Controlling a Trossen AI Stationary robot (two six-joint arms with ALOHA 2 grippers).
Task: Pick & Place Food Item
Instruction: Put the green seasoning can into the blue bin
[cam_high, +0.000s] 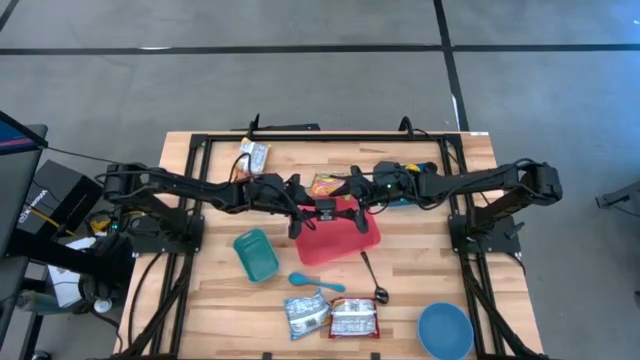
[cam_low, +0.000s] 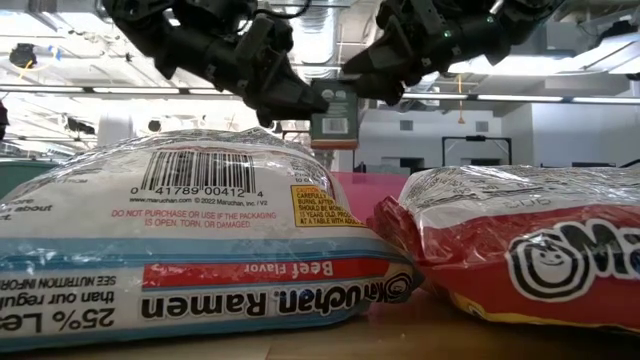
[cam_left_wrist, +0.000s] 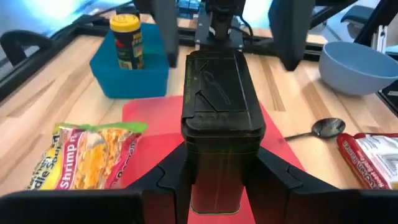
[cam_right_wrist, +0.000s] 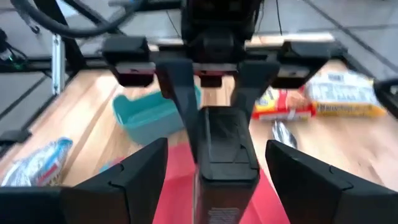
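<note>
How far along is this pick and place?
Done: the left pincer has lifted the dark tin above the red tray. In hand: the right pincer stands open around its other end, seemingly a handover. Left: placing it; the tin isn't down yet.

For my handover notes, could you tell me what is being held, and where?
The left end effector clamps a dark rectangular tin by its near end's sides; the right end effector stands open around it.

Both arms (cam_high: 190, 188) were dark, near black, built of slim tubular links with bulkier joint housings. Black cables ran along them and trailed down by the bases. Each ended in two flat, angular black fingers (cam_right_wrist: 140, 171) with stepped edges. The left wrist (cam_low: 250, 50) looked knobbly, with small fittings.
</note>
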